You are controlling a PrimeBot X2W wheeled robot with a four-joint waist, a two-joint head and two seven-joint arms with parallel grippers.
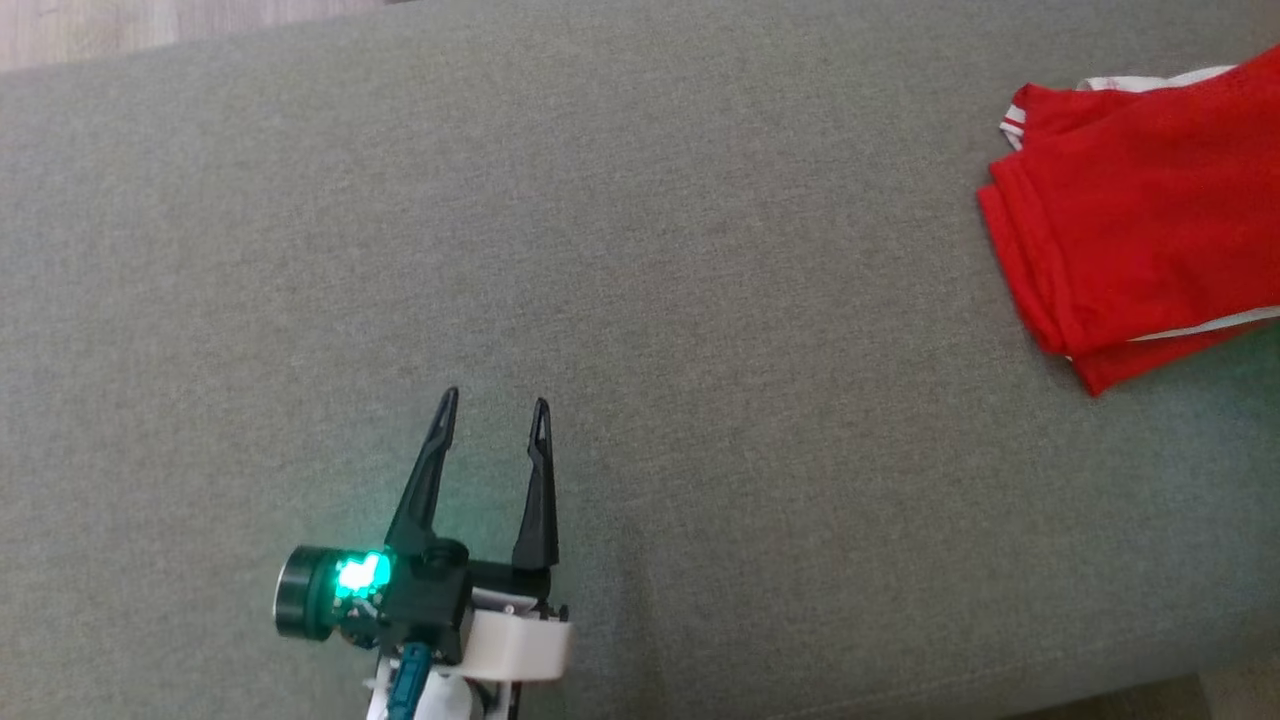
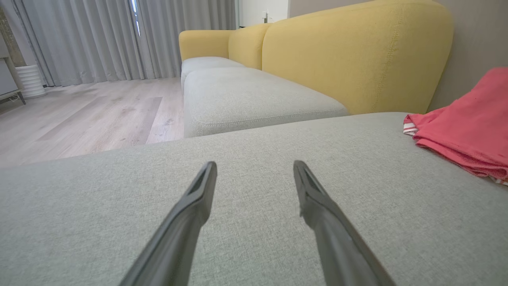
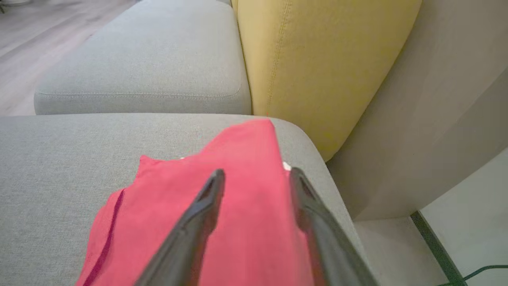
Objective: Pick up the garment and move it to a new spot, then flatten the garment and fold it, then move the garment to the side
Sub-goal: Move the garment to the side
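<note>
The red garment (image 1: 1150, 220) lies folded at the right end of the grey sofa seat (image 1: 700, 250), close to the corner where the seat meets the yellow backrest (image 3: 317, 59). A white trim shows along two of its edges. The fold looks done and the garment seems already set to the side, so the task appears near its end.

The right claw (image 3: 257, 171) hangs over the garment with its jaws apart, grasping nothing. Its dark fingers (image 3: 190, 222) point along the top layer and sit low to it; whether they touch the cloth cannot be told. The left claw (image 1: 495, 398) is released too, holding nothing, over bare cushion near the seat's front edge and well apart from the garment.

The main risk lies in the right arm's retreat. If a fingertip catches the top layer as it draws back, it would likely drag that layer along and open the fold or crease it. A lift straight up before any sideways move would guard against that.

The second risk is the spot itself. The garment rests near the seat's right edge, with the floor (image 3: 456, 206) just past it, so a nudge toward that edge could tip it off.
</note>
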